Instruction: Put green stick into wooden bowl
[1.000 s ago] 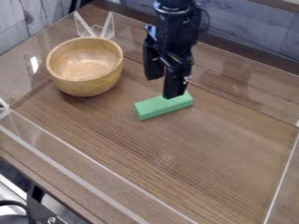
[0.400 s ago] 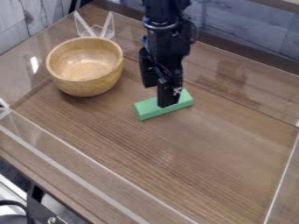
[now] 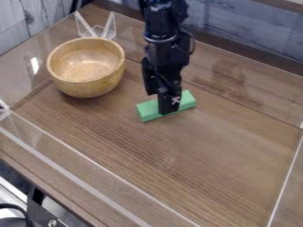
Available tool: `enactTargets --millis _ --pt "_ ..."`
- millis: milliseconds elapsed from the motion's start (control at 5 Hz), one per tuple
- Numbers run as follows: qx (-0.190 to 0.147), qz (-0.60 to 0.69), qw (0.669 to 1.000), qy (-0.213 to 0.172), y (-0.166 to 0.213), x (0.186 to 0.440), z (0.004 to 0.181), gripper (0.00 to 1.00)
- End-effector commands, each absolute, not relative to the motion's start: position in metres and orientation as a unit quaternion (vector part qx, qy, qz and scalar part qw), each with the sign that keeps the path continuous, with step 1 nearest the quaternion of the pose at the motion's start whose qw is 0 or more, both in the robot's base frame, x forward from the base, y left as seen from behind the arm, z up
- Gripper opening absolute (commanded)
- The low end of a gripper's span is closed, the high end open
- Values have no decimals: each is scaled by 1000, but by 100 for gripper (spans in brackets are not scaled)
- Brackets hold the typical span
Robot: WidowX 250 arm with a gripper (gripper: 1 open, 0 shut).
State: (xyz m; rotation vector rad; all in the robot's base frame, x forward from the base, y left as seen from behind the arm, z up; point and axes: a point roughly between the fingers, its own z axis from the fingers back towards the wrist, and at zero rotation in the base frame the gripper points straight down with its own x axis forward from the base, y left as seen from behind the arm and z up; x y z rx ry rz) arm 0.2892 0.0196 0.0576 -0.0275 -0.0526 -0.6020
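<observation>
The green stick (image 3: 151,110) lies flat on the wooden table, right of the wooden bowl (image 3: 85,66). The bowl stands upright at the left and holds nothing. My black gripper (image 3: 164,96) hangs straight down over the middle of the stick, open, with its fingers (image 3: 172,99) low at the stick and partly covering it. Whether the fingertips touch the stick I cannot tell. Only the stick's two ends show past the fingers.
Clear plastic walls (image 3: 48,155) run around the table on the left, front and right. A clear plastic stand (image 3: 95,27) sits just behind the bowl. Bare tabletop (image 3: 201,168) lies in front of the stick.
The gripper has moved down and slightly left, from above the stick's right half to over its middle. Its jaws have stayed open. Stick and bowl have not moved.
</observation>
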Motion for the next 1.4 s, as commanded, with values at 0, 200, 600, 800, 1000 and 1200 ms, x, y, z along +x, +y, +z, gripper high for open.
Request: enactTargets --millis 0,200,600,800,1000,1200 --pt "-9 -296 954 -43 24 295 60 100" --pt "-8 -287 957 -43 29 297 54 100" --pt "-7 -277 960 -41 28 300 31 100" --pt "-7 -270 962 -43 24 302 29 0" --pt "-15 -265 963 -47 28 288 26 0" --pt "-24 -256 965 -48 34 276 26 0"
